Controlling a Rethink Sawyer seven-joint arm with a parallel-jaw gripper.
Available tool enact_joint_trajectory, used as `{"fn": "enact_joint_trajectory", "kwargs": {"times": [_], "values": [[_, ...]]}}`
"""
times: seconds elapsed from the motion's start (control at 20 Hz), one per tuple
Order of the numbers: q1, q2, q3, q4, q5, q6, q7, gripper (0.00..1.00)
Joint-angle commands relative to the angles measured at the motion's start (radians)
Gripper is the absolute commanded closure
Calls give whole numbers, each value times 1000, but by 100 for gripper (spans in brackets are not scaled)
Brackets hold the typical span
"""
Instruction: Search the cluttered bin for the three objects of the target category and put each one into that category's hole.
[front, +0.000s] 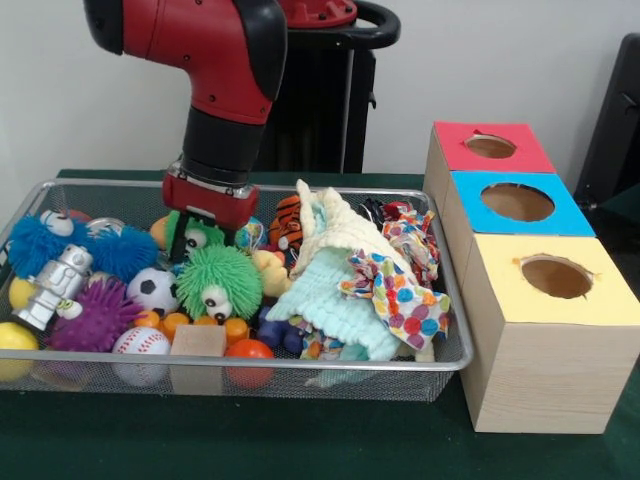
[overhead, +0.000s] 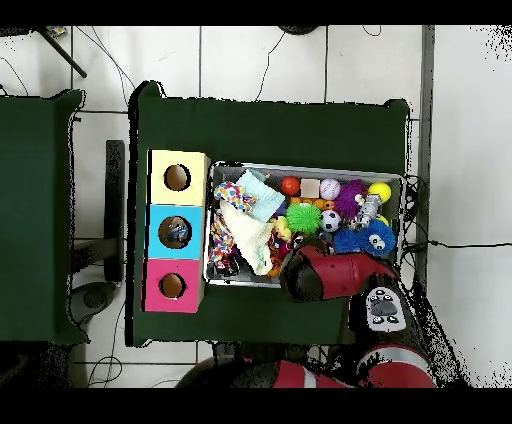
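A wire mesh bin (front: 455, 350) holds a heap of toys and cloths. My gripper (front: 207, 238) hangs low in the bin's back middle, right over a second green fuzzy toy (front: 196, 233) and just behind a green spiky ball with bulging eyes. A tiger plush (front: 288, 222) lies to its right. Three boxes stand beside the bin, with a red top (front: 490, 147), a blue top (front: 517, 203) and a yellow top (front: 556, 277), each with a round hole. In the overhead view the arm (overhead: 335, 275) hides the gripper.
Blue fuzzy toys (front: 40, 245), a silver robot figure (front: 55, 285), a purple spiky ball (front: 95, 315), a soccer ball (front: 153, 288), a baseball (front: 140, 345), a wooden block (front: 198, 340) and orange balls fill the left half. A mint cloth (front: 330, 300) and a dotted cloth (front: 400, 295) cover the right half.
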Motion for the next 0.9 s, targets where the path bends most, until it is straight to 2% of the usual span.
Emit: {"fn": "enact_joint_trajectory", "kwargs": {"times": [0.05, 0.45, 0.6, 0.9], "values": [[37, 66, -164, -130, 142, -130, 222, 0], [170, 149, -295, -112, 345, -181, 217, 0], [192, 154, -306, -97, 389, -186, 196, 0], [230, 147, -310, -67, 428, -183, 166, 0]]}}
